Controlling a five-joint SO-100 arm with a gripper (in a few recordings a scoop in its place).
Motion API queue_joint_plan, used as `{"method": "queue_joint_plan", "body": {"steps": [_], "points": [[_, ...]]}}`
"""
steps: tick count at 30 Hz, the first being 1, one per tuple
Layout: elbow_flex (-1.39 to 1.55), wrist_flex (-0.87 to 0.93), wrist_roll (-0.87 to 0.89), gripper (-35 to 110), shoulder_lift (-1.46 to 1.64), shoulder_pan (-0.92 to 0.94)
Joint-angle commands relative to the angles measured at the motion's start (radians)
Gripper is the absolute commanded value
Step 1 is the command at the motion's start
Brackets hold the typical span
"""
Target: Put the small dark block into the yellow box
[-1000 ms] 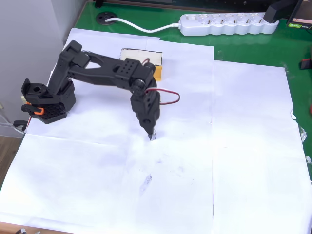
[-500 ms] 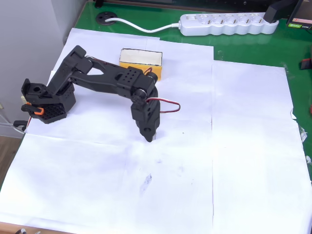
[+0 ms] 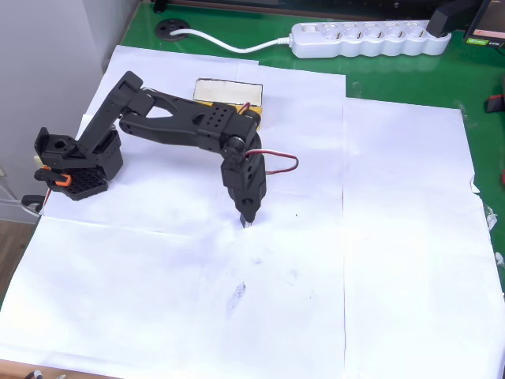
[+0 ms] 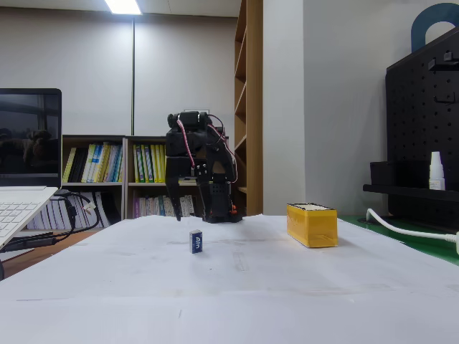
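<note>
The black end effector points down at mid-frame in the overhead view, the small dark block standing on the white desk directly below its tips, untouched; whether its jaws are spread cannot be told. The yellow box waits toward the upper frame.

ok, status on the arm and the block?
Black gripper hovering over the tiny dark cube, jaw state unclear. Cube on white paper, not gripped. Mustard-yellow box apart; nothing between.
</note>
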Motion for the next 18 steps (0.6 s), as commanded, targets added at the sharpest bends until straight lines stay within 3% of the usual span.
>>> {"method": "queue_joint_plan", "body": {"steps": [1,18], "points": [[0.006,-0.002,-0.621,20,-0.011,0.02],[-0.114,-0.095,-0.653,20,-0.006,0.037]]}}
